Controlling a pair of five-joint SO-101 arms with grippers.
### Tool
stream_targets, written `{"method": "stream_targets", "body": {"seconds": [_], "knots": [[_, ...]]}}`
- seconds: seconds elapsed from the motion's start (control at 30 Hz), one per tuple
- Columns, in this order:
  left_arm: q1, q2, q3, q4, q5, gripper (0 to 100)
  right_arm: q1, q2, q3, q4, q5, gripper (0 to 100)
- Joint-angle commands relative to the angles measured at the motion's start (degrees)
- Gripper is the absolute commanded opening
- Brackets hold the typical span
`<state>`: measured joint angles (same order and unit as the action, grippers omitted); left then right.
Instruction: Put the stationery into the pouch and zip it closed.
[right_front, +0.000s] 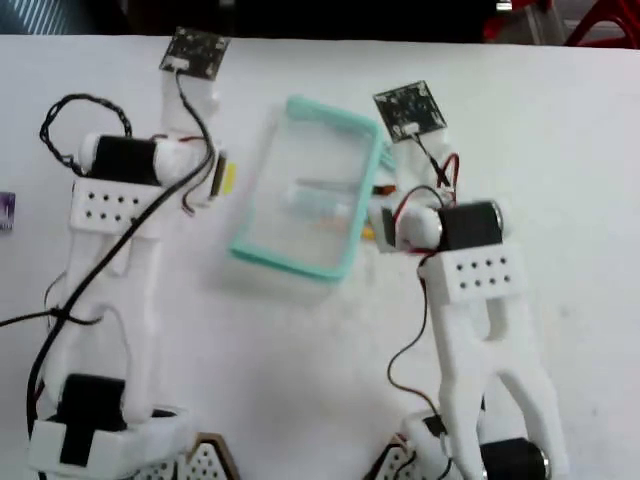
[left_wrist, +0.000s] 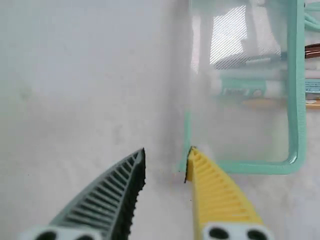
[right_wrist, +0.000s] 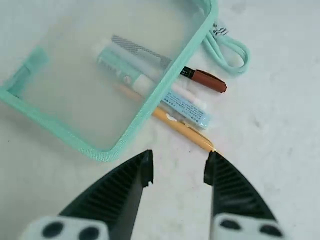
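Observation:
A translucent pouch (right_front: 305, 190) with teal trim lies flat between the two arms. In the right wrist view, several stationery pieces sit partly inside the pouch (right_wrist: 100, 75) and stick out past its edge: a brown pen (right_wrist: 205, 80), a light blue and white stick (right_wrist: 187, 107) and a yellow pencil (right_wrist: 182, 130). My right gripper (right_wrist: 178, 157) hangs open just short of the pencil's tip. My left gripper (left_wrist: 166, 152) is open at the pouch's opposite side, its yellow fingertip (left_wrist: 191, 152) at the teal edge of the pouch (left_wrist: 240, 100). Both grippers hold nothing.
A teal loop strap (right_wrist: 227, 45) trails from the pouch's corner beside the brown pen. A small purple object (right_front: 6, 212) lies at the table's left edge. Black cables (right_front: 70, 110) loop around the left arm. White tabletop surrounds the pouch.

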<state>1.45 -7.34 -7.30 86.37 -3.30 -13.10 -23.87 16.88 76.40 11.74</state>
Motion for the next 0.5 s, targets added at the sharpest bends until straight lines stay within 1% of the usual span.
{"method": "stream_targets", "body": {"seconds": [0.0, 0.07, 0.13, 0.23, 0.3, 0.33, 0.4, 0.47], "knots": [[1.4, 9.2, -8.9, 3.3, -0.8, 17, 1.1, 2.4, -3.2, 0.0, -3.0, 16.8], [1.4, 17.6, -13.2, 3.4, -0.9, 17, 2.6, 4.4, -3.2, -1.0, -5.6, 16.8], [1.4, 25.7, -18.6, 4.6, -0.9, 18, 3.6, 5.8, -3.1, -2.0, -6.2, 16.7], [1.5, 35.3, -30.8, 11.3, -0.4, 23, 3.5, 8.1, -2.8, -2.9, -6.6, 16.7], [2.4, 39.3, -39.9, 15.7, -0.3, 24, 3.3, 9.8, -1.4, -5.8, -6.6, 16.6], [2.8, 40.7, -43.6, 16.2, 0.8, 24, 3.3, 10.6, -0.3, -7.6, -6.6, 16.6], [3.3, 42.3, -47.5, 16.0, 3.1, 24, 3.6, 11.5, 2.3, -11.3, -6.7, 16.6], [4.4, 43.5, -48.4, 16.0, 4.2, 25, 4.0, 11.7, 3.4, -13.1, -7.5, 16.6]]}}
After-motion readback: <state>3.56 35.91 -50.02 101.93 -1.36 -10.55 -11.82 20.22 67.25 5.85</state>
